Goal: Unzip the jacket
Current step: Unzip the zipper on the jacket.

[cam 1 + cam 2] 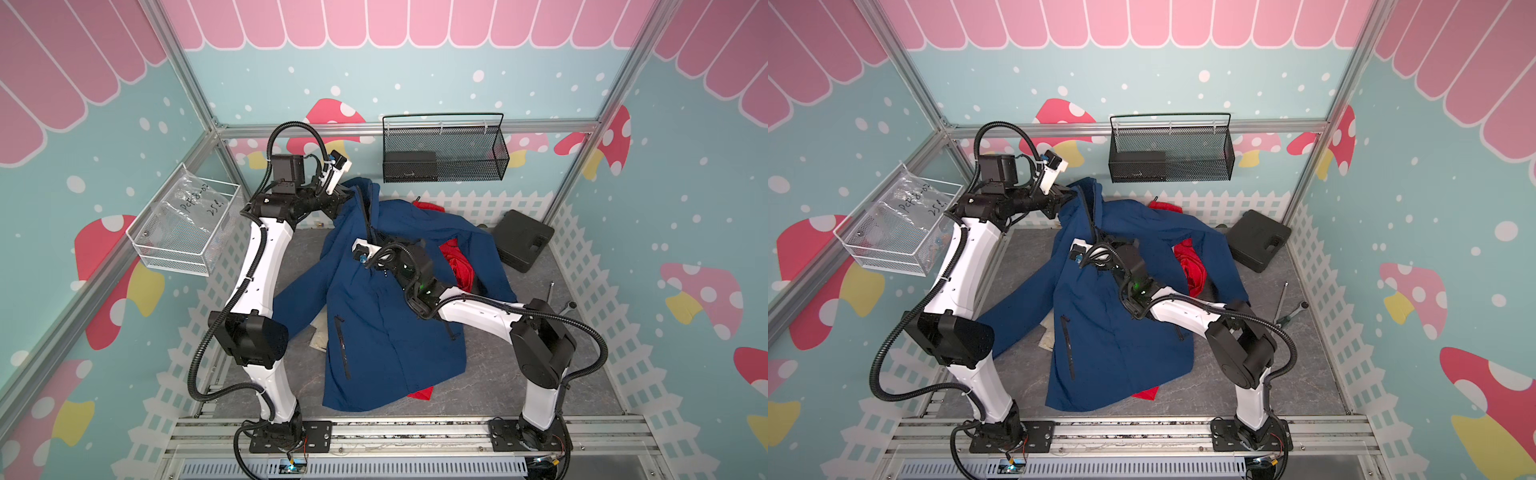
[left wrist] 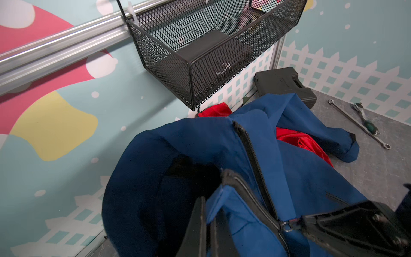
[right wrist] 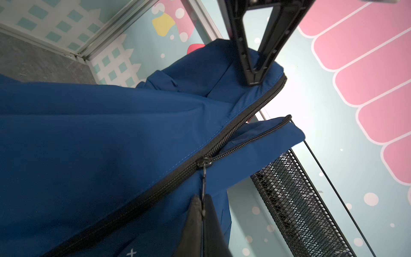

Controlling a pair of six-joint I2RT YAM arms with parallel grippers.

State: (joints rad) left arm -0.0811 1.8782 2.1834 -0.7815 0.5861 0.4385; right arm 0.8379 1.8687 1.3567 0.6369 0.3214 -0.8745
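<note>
both top views look down; wrist views close on jacket (image 2: 178,144)

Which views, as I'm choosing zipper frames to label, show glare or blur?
Right wrist view: glare whitens the wall behind the jacket collar, yet the zipper slider is sharp; left wrist view: the left end effector is soft; both top views: even light.

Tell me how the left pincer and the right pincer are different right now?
The left pincer pinches the collar of the blue jacket, lifted up at the top; the right pincer pinches the thin zipper pull, lower down the front. The left grips cloth; the right grips a little tab. Both are shut.
</note>
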